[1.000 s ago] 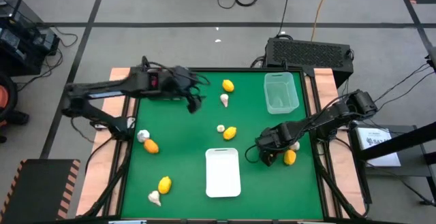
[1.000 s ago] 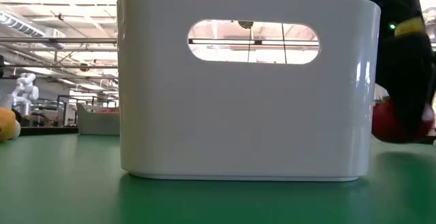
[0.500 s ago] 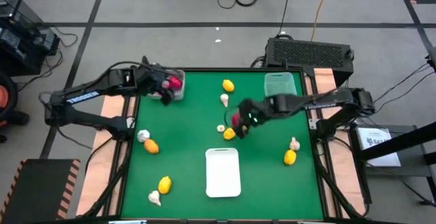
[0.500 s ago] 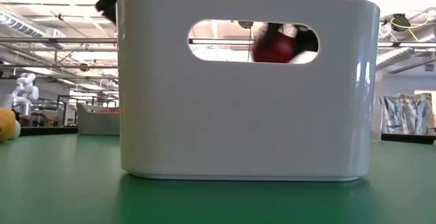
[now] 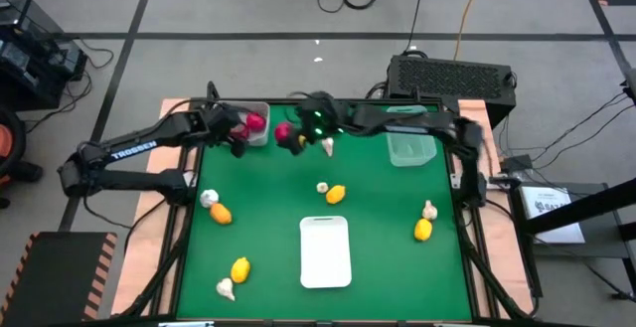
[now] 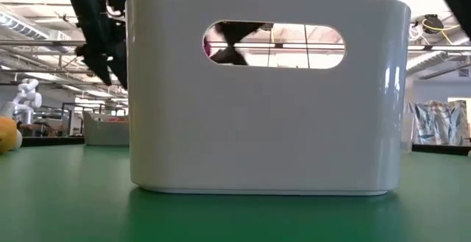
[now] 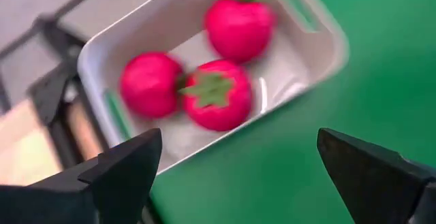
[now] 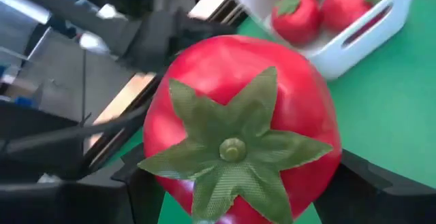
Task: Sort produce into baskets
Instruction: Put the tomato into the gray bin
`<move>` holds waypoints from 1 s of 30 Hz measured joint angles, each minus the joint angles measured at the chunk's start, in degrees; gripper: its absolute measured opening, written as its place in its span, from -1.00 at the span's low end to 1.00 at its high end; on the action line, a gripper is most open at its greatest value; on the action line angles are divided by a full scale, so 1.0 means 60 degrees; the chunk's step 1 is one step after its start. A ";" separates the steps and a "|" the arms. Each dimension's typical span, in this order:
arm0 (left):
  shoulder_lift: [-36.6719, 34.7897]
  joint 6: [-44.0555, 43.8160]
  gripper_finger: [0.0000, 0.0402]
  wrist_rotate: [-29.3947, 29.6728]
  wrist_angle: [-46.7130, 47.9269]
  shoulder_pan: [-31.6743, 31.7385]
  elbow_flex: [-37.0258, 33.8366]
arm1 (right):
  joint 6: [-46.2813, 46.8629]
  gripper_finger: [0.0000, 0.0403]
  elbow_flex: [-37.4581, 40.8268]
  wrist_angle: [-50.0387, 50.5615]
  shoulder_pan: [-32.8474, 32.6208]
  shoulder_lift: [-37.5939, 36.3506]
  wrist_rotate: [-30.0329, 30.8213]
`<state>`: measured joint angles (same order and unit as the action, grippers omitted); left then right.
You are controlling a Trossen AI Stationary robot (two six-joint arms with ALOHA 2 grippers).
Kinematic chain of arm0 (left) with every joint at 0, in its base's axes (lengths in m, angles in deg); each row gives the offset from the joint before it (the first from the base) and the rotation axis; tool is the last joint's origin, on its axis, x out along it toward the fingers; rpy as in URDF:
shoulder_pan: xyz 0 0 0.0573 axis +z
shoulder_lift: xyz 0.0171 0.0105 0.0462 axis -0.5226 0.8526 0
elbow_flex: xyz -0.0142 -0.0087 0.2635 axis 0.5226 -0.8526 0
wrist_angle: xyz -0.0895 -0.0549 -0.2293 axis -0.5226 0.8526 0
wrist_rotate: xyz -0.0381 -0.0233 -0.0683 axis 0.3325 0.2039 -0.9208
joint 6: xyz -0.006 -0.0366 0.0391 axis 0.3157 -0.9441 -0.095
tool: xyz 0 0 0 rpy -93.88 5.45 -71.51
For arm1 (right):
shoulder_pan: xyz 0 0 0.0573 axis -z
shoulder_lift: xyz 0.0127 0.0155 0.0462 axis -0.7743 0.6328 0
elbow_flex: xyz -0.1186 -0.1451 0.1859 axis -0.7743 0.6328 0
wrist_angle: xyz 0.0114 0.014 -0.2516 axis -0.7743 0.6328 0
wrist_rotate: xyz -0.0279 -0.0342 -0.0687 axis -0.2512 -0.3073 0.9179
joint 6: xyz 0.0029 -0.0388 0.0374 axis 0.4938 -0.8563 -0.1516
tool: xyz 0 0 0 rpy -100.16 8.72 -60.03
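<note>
- We see the right end effector (image 5: 291,136) reaching across the far side of the green counter (image 5: 378,228), clenched on a red tomato (image 8: 238,132). In the right wrist view the tomato sits between its dark fingers (image 8: 381,183), with the green star-shaped calyx facing the camera.
- The held tomato hangs just beside the small white tub (image 5: 252,126) at the counter's far left corner, not over it.
- The left end effector (image 5: 237,138) hovers at that same tub, released, its fingers (image 7: 129,169) spread wide and empty. In its wrist view the tub (image 7: 102,67) holds three red tomatoes (image 7: 218,94) touching one another, the middle one with its calyx up.
- The green-tinted tub (image 5: 409,136) stands at the far right, partly crossed by the right arm.
- The large white basket (image 5: 325,252) stands near the front edge, its long axis running front to back. In the low view it fills the frame (image 6: 265,124) and hides most of the counter; through its handle slot we make out only a sliver of red and a dark arm.
- Yellow and orange lemons (image 5: 335,195) and white garlic bulbs (image 5: 429,210) lie scattered loose on the counter; their pointing is too small to tell.
</note>
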<state>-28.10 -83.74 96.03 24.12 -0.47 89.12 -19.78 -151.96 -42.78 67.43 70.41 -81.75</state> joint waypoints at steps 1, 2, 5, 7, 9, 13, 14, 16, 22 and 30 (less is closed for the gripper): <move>-0.0030 -0.0286 0.98 0.0180 0.0152 0.0197 0.0001 | -0.0032 0.39 -0.0488 0.0096 0.0125 0.0437 -0.0104; -0.0116 -0.0525 0.98 0.0379 0.0328 0.0391 0.0001 | -0.0044 0.39 -0.0983 0.0127 0.0234 0.0876 -0.0181; -0.0426 -0.0838 0.98 0.0849 0.0571 0.0904 0.0001 | -0.0209 0.39 -0.2456 0.0139 0.0457 0.2110 -0.0422; -0.0618 -0.0757 0.98 0.0824 0.0688 0.1145 0.0001 | -0.0322 0.39 -0.3484 0.0120 0.0484 0.2892 -0.0525; -0.0821 -0.0626 0.98 0.0703 0.0730 0.1317 0.0001 | -0.0341 0.39 -0.4483 0.0128 0.0476 0.3627 -0.0708; -0.1139 -0.0543 0.98 0.0687 0.0970 0.1481 0.0001 | -0.0259 0.39 -0.6164 0.0092 0.0476 0.4813 -0.0701; -0.1209 -0.0538 0.98 0.0683 0.1044 0.1508 0.0001 | -0.0250 0.39 -0.6346 -0.0074 0.0476 0.5005 -0.0671; -0.1320 -0.0531 0.98 0.0669 0.1181 0.1535 0.0001 | 0.0113 0.42 -0.6092 -0.0942 0.0482 0.5067 -0.0682; -0.1659 -0.0523 0.98 0.0534 0.1221 0.1549 0.0001 | 0.0436 0.50 -0.6038 -0.0912 0.0587 0.5197 -0.0504; -0.1743 -0.0523 0.98 0.0270 0.1052 0.1582 0.0001 | -0.0132 0.57 -0.6096 -0.1115 0.0648 0.5197 -0.0156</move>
<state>-38.56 -86.88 97.66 30.43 9.03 89.13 -20.57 -188.54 -49.47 71.32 101.59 -82.69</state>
